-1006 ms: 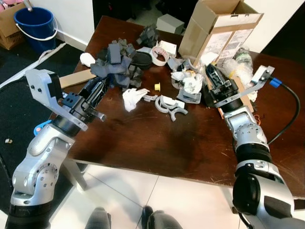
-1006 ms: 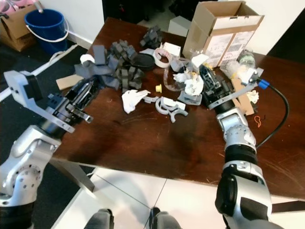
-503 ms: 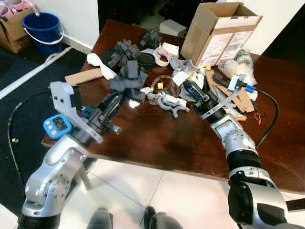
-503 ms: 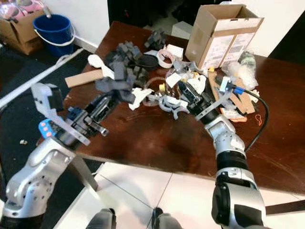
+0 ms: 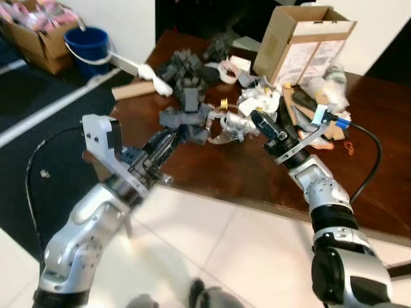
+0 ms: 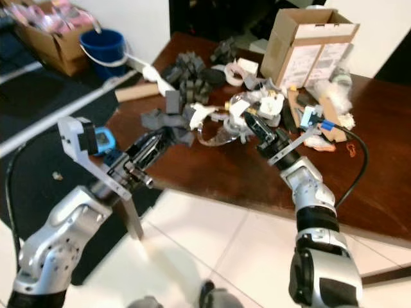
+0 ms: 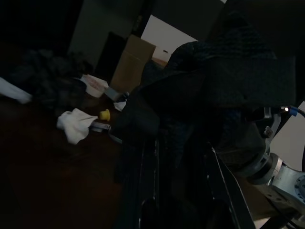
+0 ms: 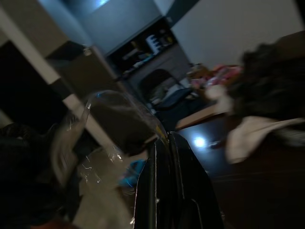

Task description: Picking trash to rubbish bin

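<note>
Trash covers the brown table (image 5: 257, 176): dark grey foam blocks, white paper wads, plastic bits. My left gripper (image 5: 171, 136) is at the table's near left edge, shut on a clump of dark grey foam (image 5: 184, 118). In the left wrist view the foam (image 7: 209, 90) bulges over the fingers (image 7: 143, 181). My right gripper (image 5: 256, 119) is above the middle of the table, shut on a crumpled clear plastic piece (image 5: 221, 131). That plastic (image 8: 95, 129) hangs beside the closed fingers (image 8: 164, 176) in the right wrist view. A blue bucket (image 5: 90, 42) stands on the floor at the far left.
An open cardboard box (image 5: 302, 38) stands at the table's back. A plastic bottle (image 5: 329, 80) and wrappers lie to the right of it. A wooden slat (image 5: 131, 90) and white paper lie on the table's left edge. A box of pink items (image 5: 38, 25) stands by the bucket. White tiles lie below.
The camera has pulled back and turned left. The left gripper has lifted the foam clump off the pile. The right gripper has swung left from the box with the clear plastic.
</note>
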Robot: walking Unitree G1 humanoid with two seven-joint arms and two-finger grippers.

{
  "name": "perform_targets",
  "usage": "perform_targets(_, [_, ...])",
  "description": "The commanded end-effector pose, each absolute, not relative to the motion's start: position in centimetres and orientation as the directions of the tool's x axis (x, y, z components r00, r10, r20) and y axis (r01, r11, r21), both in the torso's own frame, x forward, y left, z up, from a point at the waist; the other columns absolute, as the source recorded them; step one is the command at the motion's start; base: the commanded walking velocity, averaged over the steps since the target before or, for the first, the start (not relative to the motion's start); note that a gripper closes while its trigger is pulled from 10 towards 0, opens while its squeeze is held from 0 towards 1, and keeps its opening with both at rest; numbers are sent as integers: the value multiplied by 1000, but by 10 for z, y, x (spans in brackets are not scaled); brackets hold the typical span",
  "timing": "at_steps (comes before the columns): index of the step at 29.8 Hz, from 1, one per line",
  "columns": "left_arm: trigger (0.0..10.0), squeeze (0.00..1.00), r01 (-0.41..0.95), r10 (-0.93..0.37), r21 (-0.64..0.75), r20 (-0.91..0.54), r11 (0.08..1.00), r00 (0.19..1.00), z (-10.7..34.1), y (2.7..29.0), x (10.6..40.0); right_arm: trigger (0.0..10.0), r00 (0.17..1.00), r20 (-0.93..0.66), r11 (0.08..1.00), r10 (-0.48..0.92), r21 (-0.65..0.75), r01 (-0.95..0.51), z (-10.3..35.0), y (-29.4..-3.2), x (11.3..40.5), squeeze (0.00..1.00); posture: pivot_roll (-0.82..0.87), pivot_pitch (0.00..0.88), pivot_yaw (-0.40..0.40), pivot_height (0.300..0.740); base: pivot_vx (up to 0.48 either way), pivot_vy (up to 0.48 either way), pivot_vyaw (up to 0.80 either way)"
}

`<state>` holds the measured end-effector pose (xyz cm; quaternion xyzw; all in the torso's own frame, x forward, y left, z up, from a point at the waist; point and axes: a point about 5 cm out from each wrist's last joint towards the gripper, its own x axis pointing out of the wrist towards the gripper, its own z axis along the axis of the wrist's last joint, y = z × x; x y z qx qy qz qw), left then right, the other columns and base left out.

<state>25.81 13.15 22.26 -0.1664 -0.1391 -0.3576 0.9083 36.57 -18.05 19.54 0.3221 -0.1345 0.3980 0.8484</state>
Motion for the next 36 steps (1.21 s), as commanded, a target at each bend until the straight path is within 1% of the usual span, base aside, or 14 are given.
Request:
perform_targets(1, [10000, 0, 701, -615, -223, 352, 677, 706, 214, 129, 256, 10000, 628, 489, 461, 605, 428, -777, 194, -184, 361, 0, 263, 147, -107, 740, -307, 0, 0])
perform_targets(12, [10000, 0, 696, -655, -284, 236, 660, 718, 176, 131, 251, 10000, 486, 488, 345, 725, 354, -870, 184, -193, 338, 0, 253, 152, -99, 740, -309, 0, 0])
perform_targets(14, [10000, 0, 671, -658, -313, 162, 673, 735, 154, 137, 248, 10000, 436, 459, 292, 774, 352, -889, 175, -195, 327, 0, 249, 151, -98, 740, -309, 0, 0])
perform_targets(19, [10000, 0, 651, -660, -334, 105, 681, 744, 136, 142, 246, 10000, 413, 429, 269, 804, 357, -895, 167, -194, 322, 0, 246, 151, -97, 740, -309, 0, 0])
perform_targets(22, [10000, 0, 602, -657, -365, -35, 710, 753, 95, 154, 237, 10000, 400, 242, 293, 884, 380, -878, 137, -183, 314, 0, 242, 151, -96, 740, -299, 0, 0])
perform_targets(25, [10000, 0, 495, -602, -409, -188, 767, 776, 43, 179, 223, 10000, 481, -128, 487, 868, 409, -772, 75, -175, 307, 0, 235, 149, -99, 740, 0, 0, 0])
perform_targets(27, [10000, 0, 474, -585, -413, -200, 778, 786, 39, 183, 223, 10000, 492, -168, 515, 854, 410, -753, 68, -175, 306, 0, 235, 149, -99, 740, 0, 0, 0])
perform_targets(28, [10000, 0, 386, -517, -427, -247, 817, 820, 24, 197, 220, 10000, 544, -256, 598, 799, 441, -669, 49, -175, 302, 0, 235, 149, -99, 740, 0, 0, 0])
perform_targets(29, [10000, 0, 386, -517, -427, -247, 817, 820, 24, 197, 220, 10000, 544, -256, 598, 799, 441, -669, 49, -175, 302, 0, 235, 149, -99, 740, 0, 0, 0])
perform_targets(31, [10000, 0, 268, -428, -441, -315, 856, 847, 5, 213, 214, 10000, 603, -355, 695, 714, 462, -551, 29, -176, 297, 0, 239, 149, -105, 740, 0, 0, 0])
perform_targets(32, [10000, 0, 268, -428, -441, -315, 856, 847, 5, 213, 214, 10000, 603, -355, 695, 714, 462, -551, 29, -176, 297, 0, 239, 149, -105, 740, 0, 0, 0])
perform_targets(34, [10000, 0, 98, -297, -433, -420, 896, 858, -18, 234, 201, 10000, 657, -494, 816, 570, 434, -382, 4, -180, 286, 0, 235, 144, -105, 740, 0, 0, 0])
perform_targets(35, [10000, 0, 98, -297, -433, -420, 896, 858, -18, 234, 201, 10000, 657, -494, 816, 570, 434, -382, 4, -180, 286, 0, 235, 144, -105, 740, 0, 0, 0])
perform_targets(36, [10000, 0, -12, -212, -419, -484, 908, 849, -31, 244, 189, 10000, 670, -572, 873, 473, 405, -271, -11, -184, 275, 0, 235, 141, -106, 740, 0, 0, 0])
